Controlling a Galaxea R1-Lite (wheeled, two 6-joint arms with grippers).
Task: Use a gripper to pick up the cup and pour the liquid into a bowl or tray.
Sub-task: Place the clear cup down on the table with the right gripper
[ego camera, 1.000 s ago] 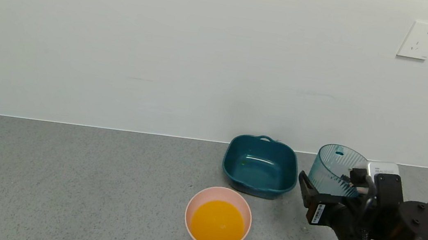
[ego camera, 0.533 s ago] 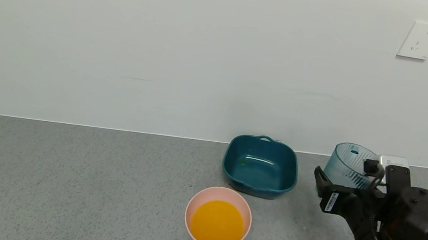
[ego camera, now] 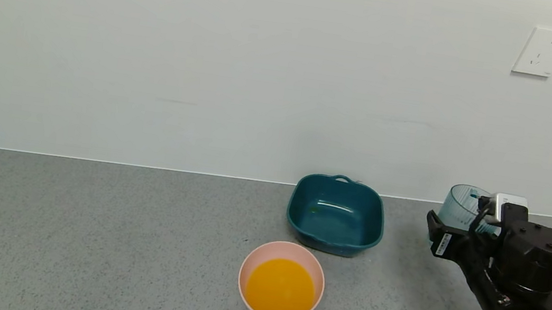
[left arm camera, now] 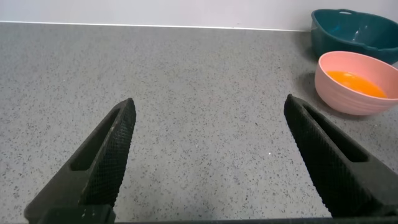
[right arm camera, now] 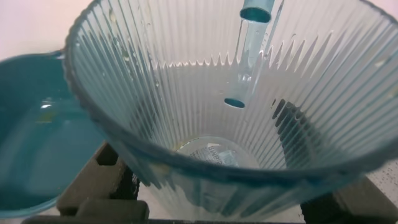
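A: Cup (ego camera: 462,207) position is asked for first.

B: It is held aloft near the bench's (ego camera: 84,236) right edge, toward the back, clamped in the right hand (ego camera: 458,229). The right hand is closed on it from both sides, low on the ribbed wall. Inside, in the wrist view, the cup (right arm camera: 236,124) is seen to be drained, only a wet film left at the bottom.

A: And the liquid (ego camera: 280,288)?

B: It is found in the pink bowl (ego camera: 246,271), which is set near the front edge, just in front of the teal basin (ego camera: 336,214). The pour is judged done.

A: How is the cup expected to handle?

B: It is judged light now that it is empty, thin-walled and somewhat springy, so a hard squeeze could flex it. The ribs should give some purchase, though wet plastic may slip. A hold across the lower body, as is used now, is thought soundest; the flared rim is best avoided.

A: The left hand (left arm camera: 205,155)?

B: It is parked well above the bench's left part, its jaws spread wide, with nothing held.
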